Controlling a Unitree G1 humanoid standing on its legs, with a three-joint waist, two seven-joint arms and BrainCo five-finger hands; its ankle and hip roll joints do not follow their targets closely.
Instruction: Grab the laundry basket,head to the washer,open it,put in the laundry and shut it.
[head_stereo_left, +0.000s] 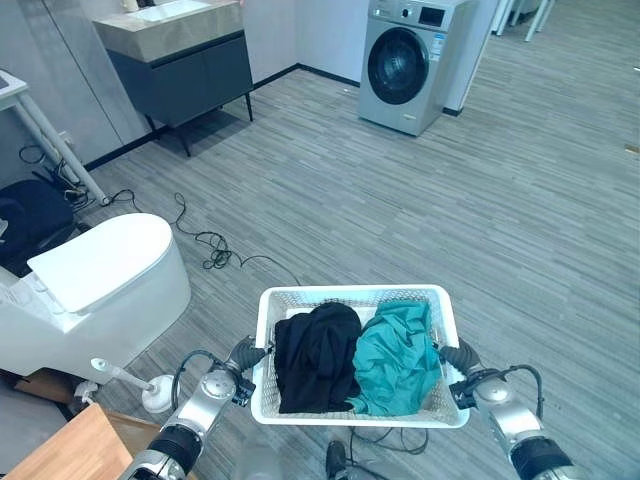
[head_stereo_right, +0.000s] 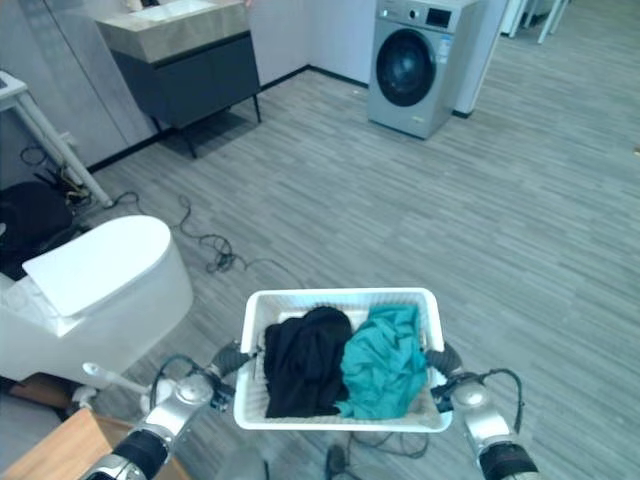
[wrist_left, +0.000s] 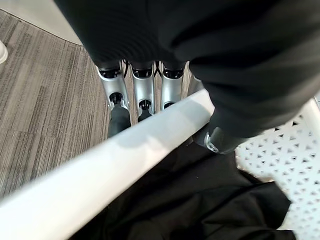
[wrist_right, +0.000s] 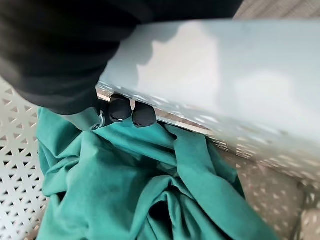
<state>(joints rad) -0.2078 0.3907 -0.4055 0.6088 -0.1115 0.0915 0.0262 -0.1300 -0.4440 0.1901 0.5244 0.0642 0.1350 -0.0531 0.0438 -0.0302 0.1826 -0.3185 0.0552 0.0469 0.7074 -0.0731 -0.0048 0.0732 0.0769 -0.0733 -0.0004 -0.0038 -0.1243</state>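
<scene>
- Left eye view: the white perforated laundry basket (head_stereo_left: 356, 296) is carried low in front of the robot, between the two hands. The left hand (head_stereo_left: 243, 356) meets its left rim and the right hand (head_stereo_left: 458, 357) its right rim, both forearms reaching forward from below. Inside lie a black garment (head_stereo_left: 316, 355) on the left and a teal garment (head_stereo_left: 397, 358) on the right. The washing machine (head_stereo_left: 408, 62), door closed, stands well apart across the grey plank floor (head_stereo_left: 420, 210). A toilet (head_stereo_left: 100, 285) with a toilet brush (head_stereo_left: 135, 382) stands to the left, a dark vanity cabinet (head_stereo_left: 185, 60) further back.
- Right eye view: same layout; the basket (head_stereo_right: 340, 298) is level, both wrists level with its rim.
- Left wrist view: the fingers (wrist_left: 143, 90) run side by side under the outside of the white rim (wrist_left: 125, 160), while the thumb (wrist_left: 222, 136) hooks over it into the basket above the black garment, pinching the rim.
- Right wrist view: dark fingertips (wrist_right: 132, 113) poke through the handle slot under the rim (wrist_right: 210, 85) and press inside, touching the teal garment (wrist_right: 145, 195).
</scene>
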